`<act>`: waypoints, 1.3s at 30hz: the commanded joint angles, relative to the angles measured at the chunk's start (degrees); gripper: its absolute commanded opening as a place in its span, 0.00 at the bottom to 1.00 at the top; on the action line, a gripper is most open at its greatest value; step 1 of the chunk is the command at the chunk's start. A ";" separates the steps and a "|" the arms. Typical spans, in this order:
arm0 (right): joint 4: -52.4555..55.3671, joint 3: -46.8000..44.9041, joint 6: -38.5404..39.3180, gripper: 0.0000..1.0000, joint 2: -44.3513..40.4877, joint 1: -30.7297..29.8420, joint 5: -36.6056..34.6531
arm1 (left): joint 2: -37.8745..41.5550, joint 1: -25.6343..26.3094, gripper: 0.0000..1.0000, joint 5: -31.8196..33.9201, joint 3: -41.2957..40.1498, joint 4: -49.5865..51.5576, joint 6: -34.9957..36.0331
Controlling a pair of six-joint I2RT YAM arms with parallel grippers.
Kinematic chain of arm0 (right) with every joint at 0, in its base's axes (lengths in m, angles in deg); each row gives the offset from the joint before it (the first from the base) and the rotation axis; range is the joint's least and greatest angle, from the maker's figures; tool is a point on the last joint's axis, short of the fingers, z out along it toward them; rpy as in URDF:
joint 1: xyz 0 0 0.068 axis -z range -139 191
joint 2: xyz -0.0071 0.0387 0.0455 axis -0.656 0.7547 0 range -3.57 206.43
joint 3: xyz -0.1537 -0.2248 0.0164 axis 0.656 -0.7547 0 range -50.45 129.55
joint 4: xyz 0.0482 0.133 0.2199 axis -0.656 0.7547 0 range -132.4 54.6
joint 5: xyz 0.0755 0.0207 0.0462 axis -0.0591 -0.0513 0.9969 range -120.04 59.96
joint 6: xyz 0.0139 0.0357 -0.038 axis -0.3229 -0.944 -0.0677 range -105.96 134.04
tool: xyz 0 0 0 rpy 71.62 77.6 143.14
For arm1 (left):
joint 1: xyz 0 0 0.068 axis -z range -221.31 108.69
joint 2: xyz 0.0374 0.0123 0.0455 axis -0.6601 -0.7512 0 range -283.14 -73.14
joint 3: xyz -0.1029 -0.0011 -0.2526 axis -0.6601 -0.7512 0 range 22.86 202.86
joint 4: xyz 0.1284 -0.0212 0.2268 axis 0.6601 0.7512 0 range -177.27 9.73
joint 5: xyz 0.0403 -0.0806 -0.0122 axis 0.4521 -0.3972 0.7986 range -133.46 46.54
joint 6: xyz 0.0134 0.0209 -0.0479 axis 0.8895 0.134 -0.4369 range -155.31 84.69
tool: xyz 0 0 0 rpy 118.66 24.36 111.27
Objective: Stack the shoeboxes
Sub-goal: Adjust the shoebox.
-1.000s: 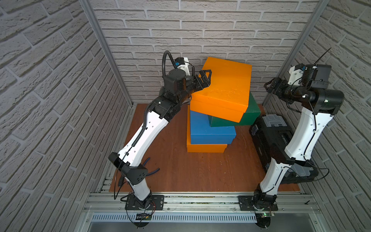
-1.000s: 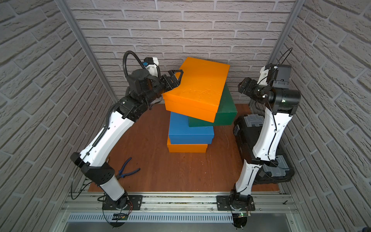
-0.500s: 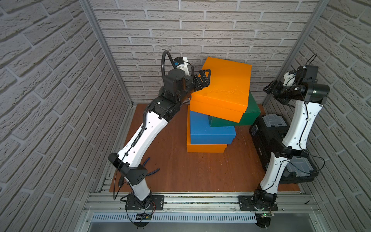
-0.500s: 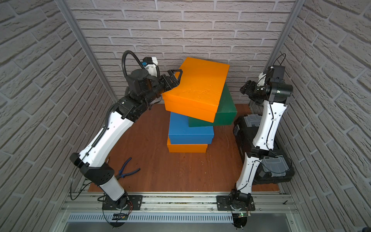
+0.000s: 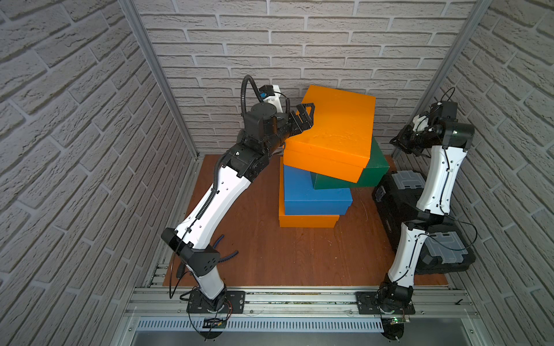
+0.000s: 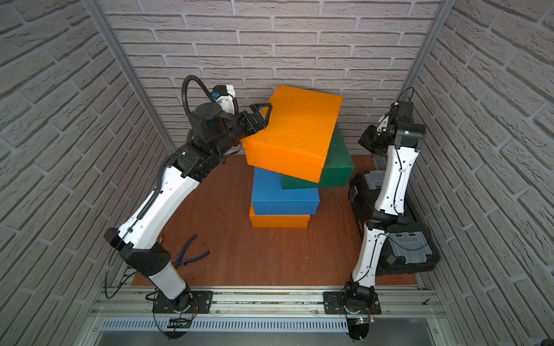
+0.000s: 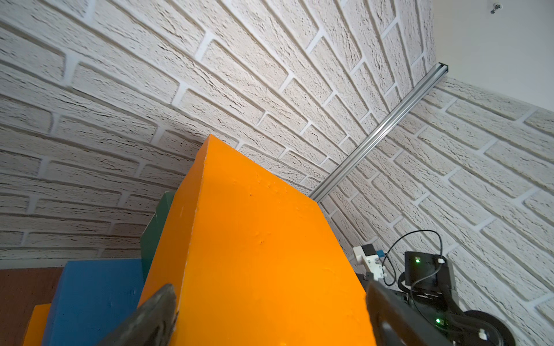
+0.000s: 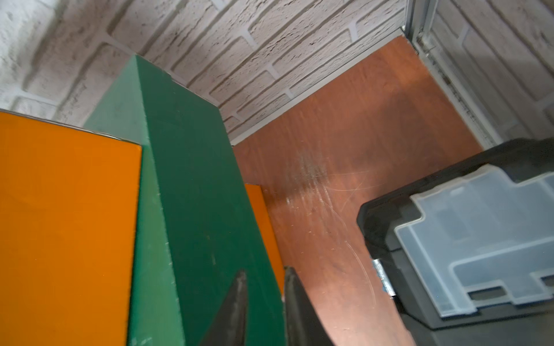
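Both top views: four shoeboxes stacked mid-frame on table (image 5: 269,254): bottom orange box (image 5: 305,221), blue box (image 5: 311,197), green box (image 5: 376,170), top orange box (image 5: 332,128), skewed. Left gripper (image 5: 301,119) at its left edge. Right gripper (image 5: 397,140) at right, apart from stack.
Left wrist: fingers (image 7: 156,311) spread wide, straddling top orange box.
Right wrist: fingers (image 8: 236,299) nearly together, nothing between. Green box centre, black toolbox (image 8: 380,227) lower right.

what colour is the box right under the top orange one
It is a dark green matte cardboard shoebox, seen best in the right wrist view.
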 commanded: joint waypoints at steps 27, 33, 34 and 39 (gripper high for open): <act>8.89 2.10 3.09 0.16 -2.14 -15.64 -4.10 | 5.05 0.41 0.98 1.77 -3.95 -3.93 0.43; 8.83 2.15 2.95 0.16 -2.81 -17.94 0.12 | 6.82 0.56 0.98 2.40 -5.72 -4.92 0.28; 8.79 2.16 3.00 0.16 -2.76 -18.35 0.31 | 7.17 0.61 0.98 2.56 -6.14 -5.16 0.28; 8.56 2.16 2.91 0.16 -3.78 -17.61 -1.75 | 8.63 0.68 0.98 3.15 -7.30 -5.41 0.71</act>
